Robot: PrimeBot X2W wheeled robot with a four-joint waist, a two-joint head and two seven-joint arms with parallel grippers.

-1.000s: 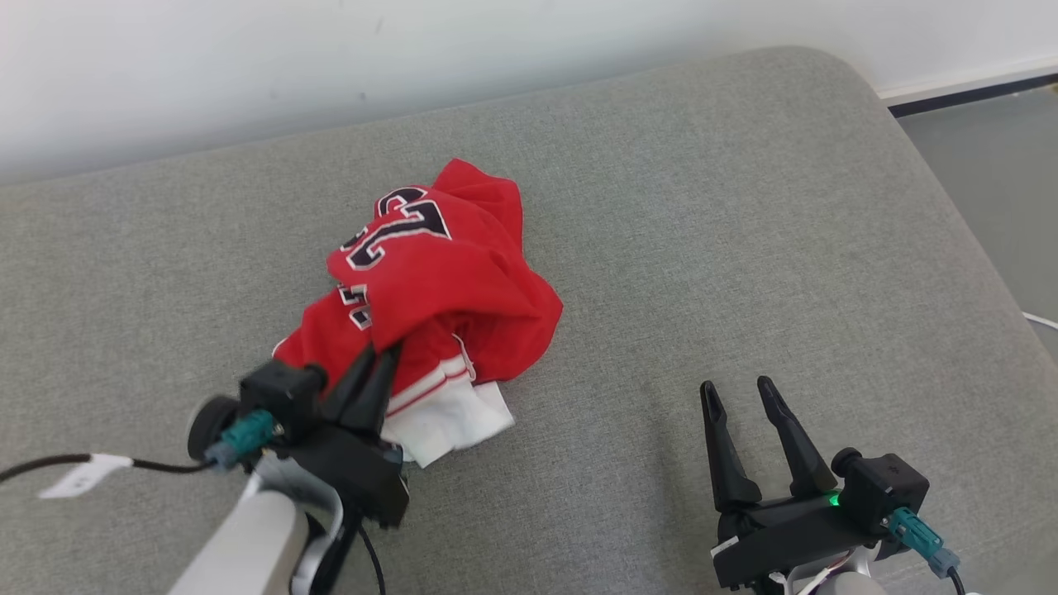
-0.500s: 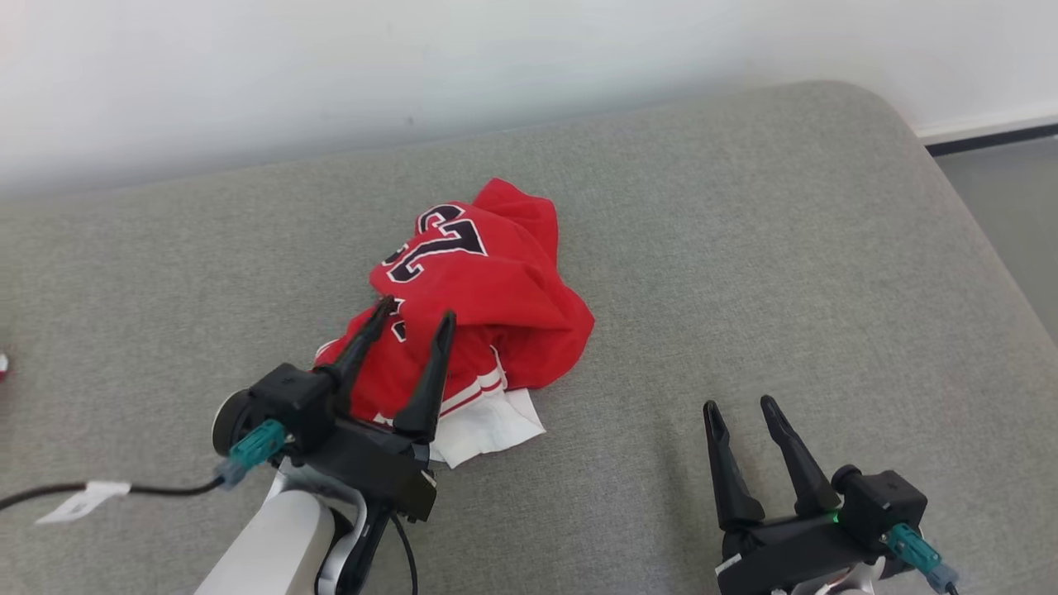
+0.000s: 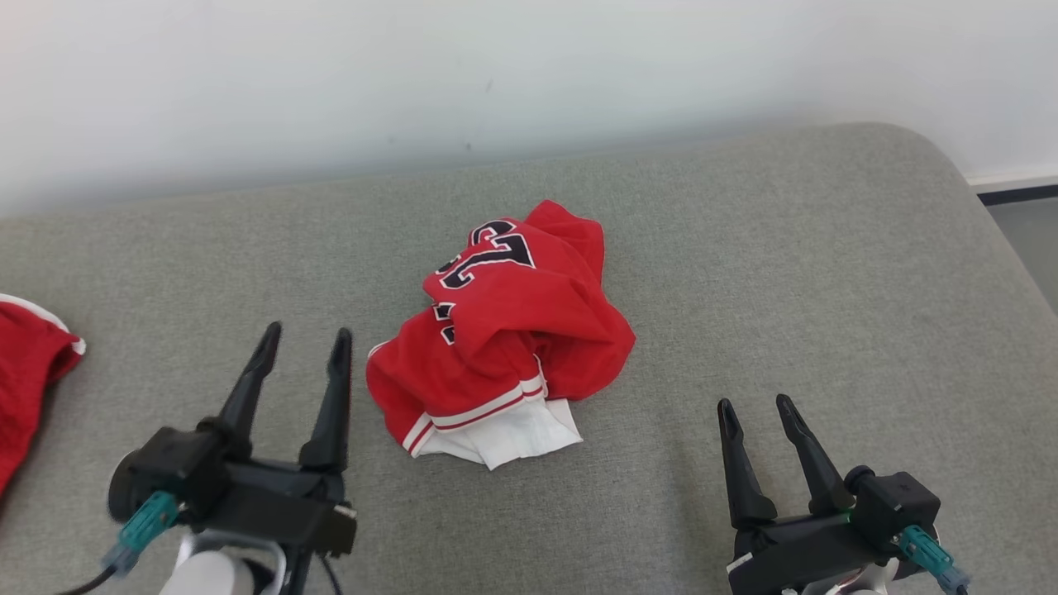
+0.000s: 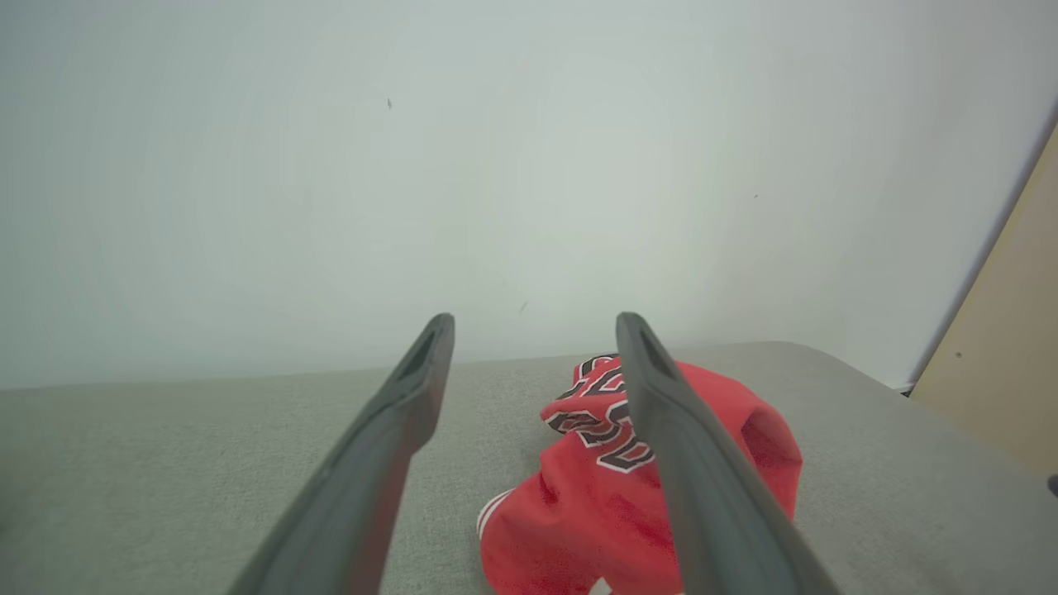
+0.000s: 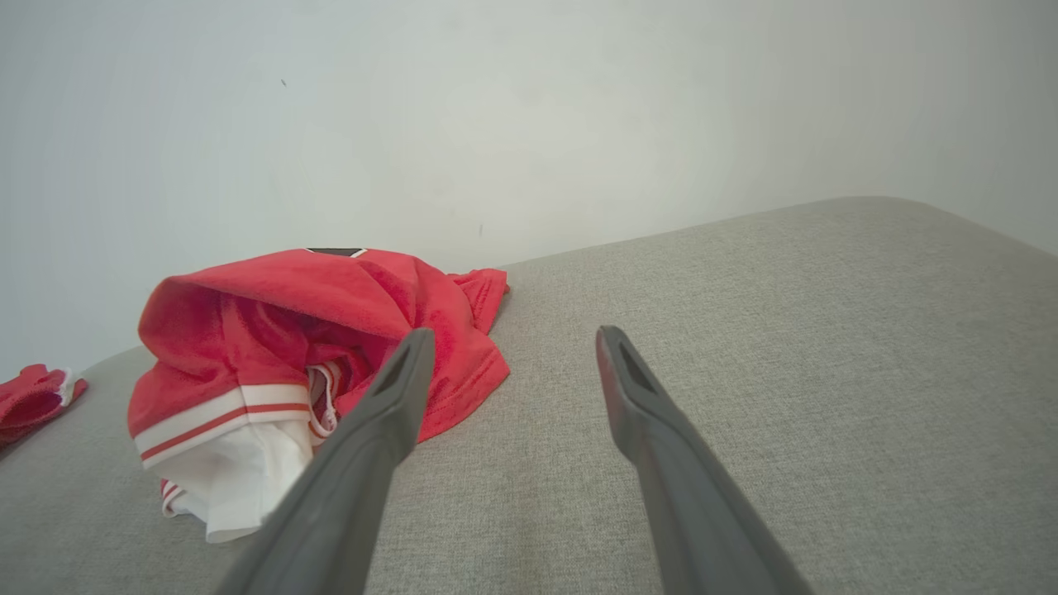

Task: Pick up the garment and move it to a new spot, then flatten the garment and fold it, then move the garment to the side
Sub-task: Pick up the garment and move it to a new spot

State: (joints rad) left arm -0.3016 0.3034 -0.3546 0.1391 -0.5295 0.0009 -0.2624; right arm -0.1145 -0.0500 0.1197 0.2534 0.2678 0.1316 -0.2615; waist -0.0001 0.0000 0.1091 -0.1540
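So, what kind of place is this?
Probably an indoor room, a home or a test room: a grey fabric cushion, like a bed or sofa, against a plain white wall, with a red jersey crumpled on it.

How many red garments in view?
2. Crumpled red jersey centred on the cushion; second red garment at the head view's left edge, partly cut off. Others may be hidden.

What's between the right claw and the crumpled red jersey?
Only bare grey cushion separates the right gripper from the red jersey, per the head view.

Bright, even light; soft shadows
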